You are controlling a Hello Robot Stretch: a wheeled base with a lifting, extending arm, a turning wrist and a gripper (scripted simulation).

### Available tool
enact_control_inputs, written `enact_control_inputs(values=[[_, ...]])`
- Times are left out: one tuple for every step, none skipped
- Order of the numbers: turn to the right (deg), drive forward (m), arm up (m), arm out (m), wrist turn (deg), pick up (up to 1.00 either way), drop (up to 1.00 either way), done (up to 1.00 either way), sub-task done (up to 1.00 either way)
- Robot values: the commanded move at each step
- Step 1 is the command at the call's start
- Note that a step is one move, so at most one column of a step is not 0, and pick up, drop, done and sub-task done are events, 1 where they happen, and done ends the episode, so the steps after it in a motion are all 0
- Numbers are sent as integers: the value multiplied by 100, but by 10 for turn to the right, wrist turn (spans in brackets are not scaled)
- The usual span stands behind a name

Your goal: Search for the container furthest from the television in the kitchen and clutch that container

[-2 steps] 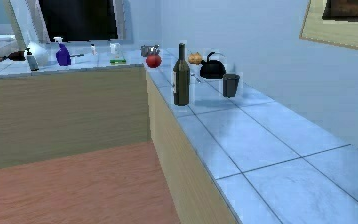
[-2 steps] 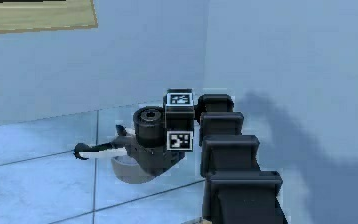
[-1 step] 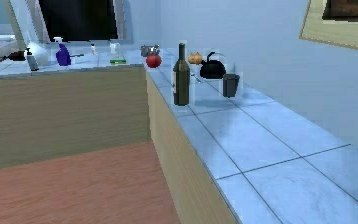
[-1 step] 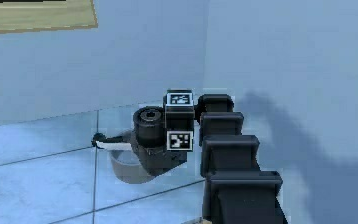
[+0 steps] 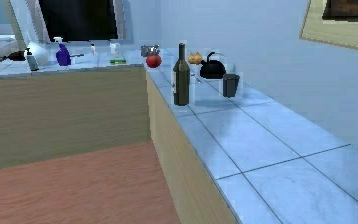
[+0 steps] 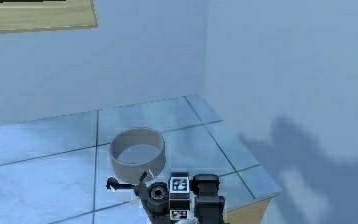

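Hovering near the grey bowl [image 6: 137,152] on the tiled counter [image 6: 47,150], the gripper [image 6: 122,184] (whether holding anything, unclear) is likely risking shoving it away by approaching off-centre.

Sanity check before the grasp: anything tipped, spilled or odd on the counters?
Nothing stands out. The dark bottle, kettle and cup stand upright on the tiled counter; the round grey container sits level, and no spill shows.

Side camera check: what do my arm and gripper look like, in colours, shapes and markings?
The arm is a dark, square-sectioned bar. At its far end sit small white squares with black marks. Left of them, the gripper has a compact dark body and two thin dark fingers. Cables cannot be made out.
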Motion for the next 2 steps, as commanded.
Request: enact_control_inputs(values=[[0, 0, 0, 0, 0, 100, 0, 0, 0], [0, 0, 10, 0, 0, 0, 0, 0, 0]])
